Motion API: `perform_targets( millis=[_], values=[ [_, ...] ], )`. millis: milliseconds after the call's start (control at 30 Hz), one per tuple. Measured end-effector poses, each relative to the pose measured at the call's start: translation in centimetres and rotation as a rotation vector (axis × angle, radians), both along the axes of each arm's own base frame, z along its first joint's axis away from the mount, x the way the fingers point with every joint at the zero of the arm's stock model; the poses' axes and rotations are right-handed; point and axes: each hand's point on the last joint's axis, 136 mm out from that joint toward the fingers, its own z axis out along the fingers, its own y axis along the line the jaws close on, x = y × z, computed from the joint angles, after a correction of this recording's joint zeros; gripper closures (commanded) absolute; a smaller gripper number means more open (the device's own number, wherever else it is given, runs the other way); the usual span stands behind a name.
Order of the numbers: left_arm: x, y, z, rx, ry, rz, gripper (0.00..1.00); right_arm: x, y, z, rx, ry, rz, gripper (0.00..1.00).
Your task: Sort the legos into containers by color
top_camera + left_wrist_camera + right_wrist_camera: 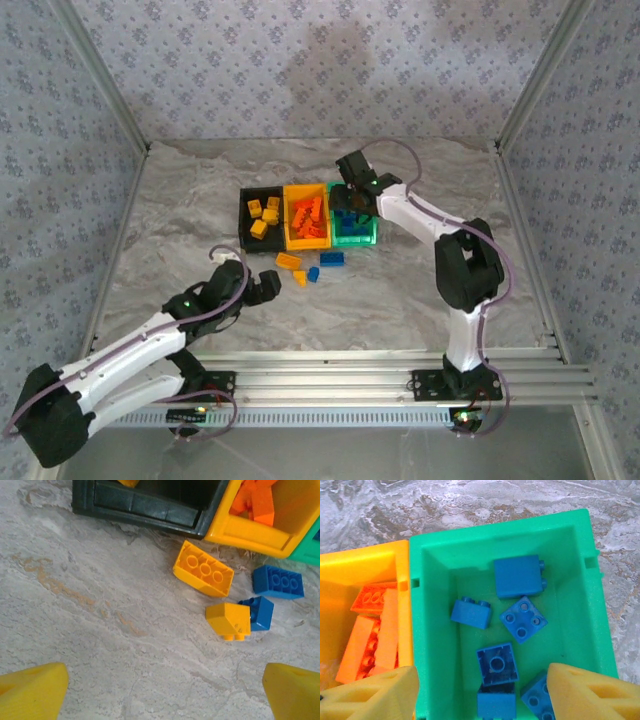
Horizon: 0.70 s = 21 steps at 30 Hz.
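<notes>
Nearest me, the left arm (pixel 120 355) is leaning out from the near edge, its left gripper (pixel 268 288) hanging low over the counter (pixel 180 200) with the jaws standing wide apart and nothing between them. Just ahead, four loose legos are lying in front of the bins: a long yellow brick (pixel 202 575) just beside the black bin (pixel 140 507), a small yellow brick (pixel 228 620) touching a blue cube (pixel 260 612), and a long blue brick (pixel 277 581) beyond. I am guessing the long yellow one is the next pick, since it is lying apart from the rest. Doing it well is going to mean getting the jaws straddling it, coming straight down and closing across its narrow sides so the brick is not slipping out. From there it is a short lift into the black bin, where yellow pieces (pixel 259 228) are lying. The bin wall close behind is leaving little room, so the far jaw could be catching the rim. Across the way the right gripper (pixel 480 695) is hovering above the green bin (pixel 435 630), jaws open and empty, with blue bricks (pixel 517 575) below. The yellow bin (pixel 365 565) alongside is holding orange ones (pixel 375 630). That arm is crowding the green bin.
</notes>
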Motion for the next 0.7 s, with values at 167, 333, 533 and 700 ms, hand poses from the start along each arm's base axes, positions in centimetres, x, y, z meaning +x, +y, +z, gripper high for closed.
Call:
perform_targets(
  millis=[167,333,533,700],
  values=[
    [0.4,-1.6,-0.1,0.026,0.034,-0.063,0.05,-4.3,-0.5,2.5,0.043,-0.065,0.012,0.3],
    [1.6,-6.4,1.2,0.096,0.031,-0.199,0.16,-9.3,-1.2,2.3,0.094,-0.088,0.025,0.29],
    [3.8,-12.6,0.9,0.279,-0.013,-0.337,0.27,-12.9,-3.8,-0.7,0.091,-0.042,-0.013,0.29],
    [5.5,-14.3,-1.4,0.437,-0.015,-0.376,0.31,-14.3,-5.0,-0.1,0.125,-0.069,-0.034,0.28]
  ],
)
